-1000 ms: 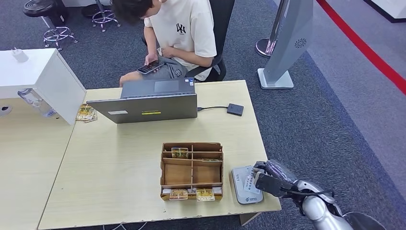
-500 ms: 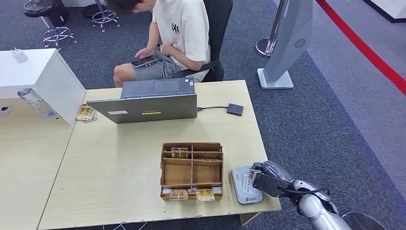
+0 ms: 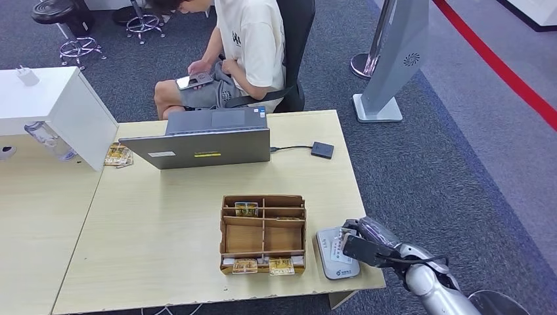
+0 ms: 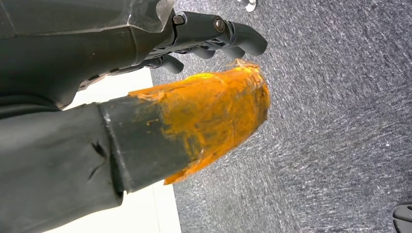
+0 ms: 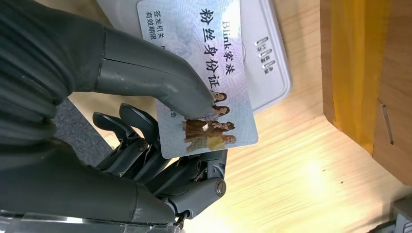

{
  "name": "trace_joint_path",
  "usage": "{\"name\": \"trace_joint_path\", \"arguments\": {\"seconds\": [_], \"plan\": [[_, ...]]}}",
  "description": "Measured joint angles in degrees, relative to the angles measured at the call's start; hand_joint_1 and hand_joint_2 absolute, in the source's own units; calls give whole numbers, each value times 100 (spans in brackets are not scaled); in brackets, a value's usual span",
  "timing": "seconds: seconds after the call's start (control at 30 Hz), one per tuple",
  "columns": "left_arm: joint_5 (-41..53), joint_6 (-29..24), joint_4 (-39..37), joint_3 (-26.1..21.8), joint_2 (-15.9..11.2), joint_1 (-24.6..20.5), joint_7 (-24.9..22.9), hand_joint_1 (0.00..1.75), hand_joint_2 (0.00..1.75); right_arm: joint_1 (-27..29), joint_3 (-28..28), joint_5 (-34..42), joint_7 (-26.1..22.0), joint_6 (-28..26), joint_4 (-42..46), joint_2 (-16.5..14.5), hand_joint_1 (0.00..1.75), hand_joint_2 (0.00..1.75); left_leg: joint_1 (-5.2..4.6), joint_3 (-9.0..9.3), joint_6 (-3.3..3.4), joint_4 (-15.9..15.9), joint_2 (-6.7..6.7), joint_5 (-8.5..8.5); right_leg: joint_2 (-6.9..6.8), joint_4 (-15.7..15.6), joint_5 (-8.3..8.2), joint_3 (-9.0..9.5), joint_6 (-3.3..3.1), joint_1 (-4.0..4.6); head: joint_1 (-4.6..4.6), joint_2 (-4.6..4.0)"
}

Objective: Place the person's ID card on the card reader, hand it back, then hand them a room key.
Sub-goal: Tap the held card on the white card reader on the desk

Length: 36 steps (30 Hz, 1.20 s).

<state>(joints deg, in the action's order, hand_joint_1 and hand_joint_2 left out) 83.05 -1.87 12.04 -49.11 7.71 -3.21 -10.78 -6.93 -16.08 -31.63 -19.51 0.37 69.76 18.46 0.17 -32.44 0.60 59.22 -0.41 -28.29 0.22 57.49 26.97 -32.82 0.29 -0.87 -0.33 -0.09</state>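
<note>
Right robot hand (image 3: pixel 358 246) pinches the ID card (image 5: pixel 204 77) over the card reader (image 3: pixel 334 259).
Thumb (image 5: pixel 155 73) presses the card's face, the other fingers curl under it; whether the card touches the reader can't be told. The reader lies just right of the wooden organizer box (image 3: pixel 263 233), near the tabletop (image 3: pixel 164 216) front edge. Left robot hand (image 4: pixel 214 36) hangs over carpet, fingers curled in, nothing held, partly hidden by its orange-taped thumb. Person (image 3: pixel 246 46) sits beyond the box, behind the laptop (image 3: pixel 203 139), cut off at frame top.
</note>
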Motion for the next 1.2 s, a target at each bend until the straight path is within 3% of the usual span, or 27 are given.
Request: {"name": "trace_joint_path", "arguments": {"seconds": [0.53,0.97,1.2], "plan": [[-26,-28,0,-87,43,4,2,0,0,16,11,-202,109,-897,55,-423,175,175,0,-2,0,0,-1,0,-1,0,0,-1,0,0,0,0],[98,-173,0,-131,81,3,23,0,0,483,540,-1065,79,-3466,1273,-1318,175,175,1,-3,0,-1,-3,0,-1,1,2,-4,-1,1,-1,0],[139,-191,0,-131,90,-1,53,0,0,702,707,-1192,38,-3714,1905,-1599,175,175,0,-4,0,-1,-1,0,-1,1,2,-4,0,-1,0,0]]}}
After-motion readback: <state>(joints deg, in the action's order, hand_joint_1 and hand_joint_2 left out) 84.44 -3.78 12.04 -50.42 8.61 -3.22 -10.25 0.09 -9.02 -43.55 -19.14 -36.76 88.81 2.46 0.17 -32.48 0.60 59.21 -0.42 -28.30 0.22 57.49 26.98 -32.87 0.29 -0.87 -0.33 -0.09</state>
